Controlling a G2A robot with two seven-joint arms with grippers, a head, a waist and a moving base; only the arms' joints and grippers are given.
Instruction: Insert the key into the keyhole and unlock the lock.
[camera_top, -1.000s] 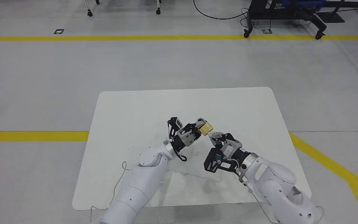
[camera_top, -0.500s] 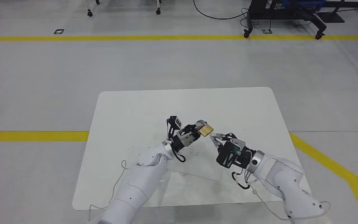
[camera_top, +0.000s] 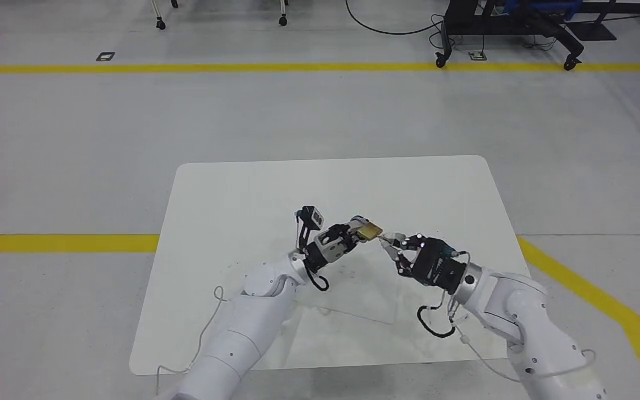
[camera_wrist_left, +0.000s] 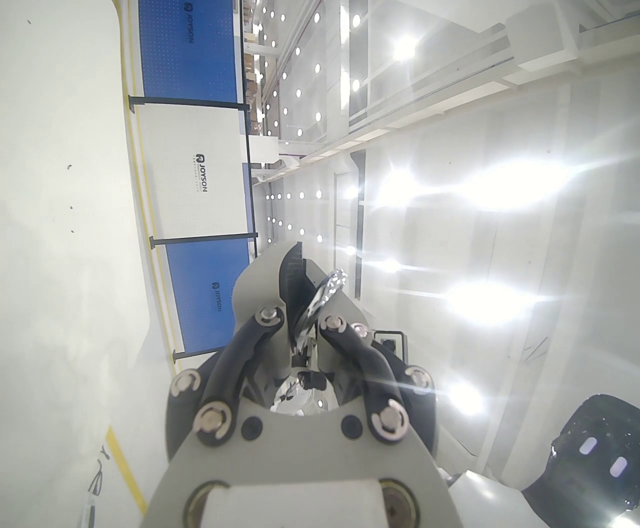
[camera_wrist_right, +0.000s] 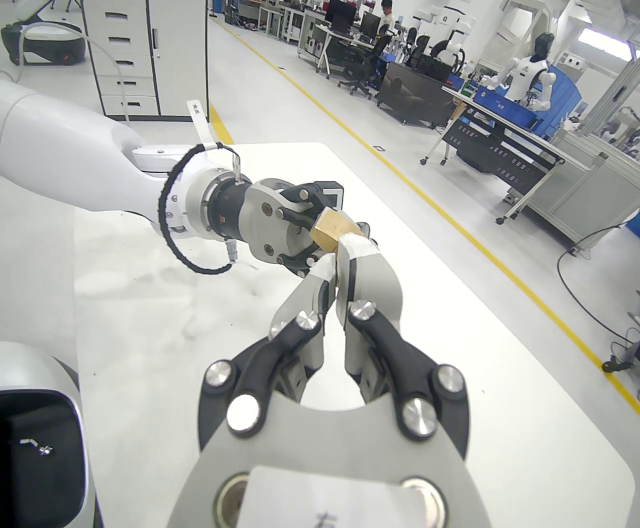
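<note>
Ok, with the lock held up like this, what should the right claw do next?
Probably open the right claw to let go of the key. Shut, it presses tip-first against the brass lock, which the left claw holds above the table, so the key, hidden in its grip, seems seated.

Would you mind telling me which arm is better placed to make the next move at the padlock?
Right, probably. The right tool is closed with its tips at the brass padlock, which the left tool holds above the table; the left serves best as holder.
</note>
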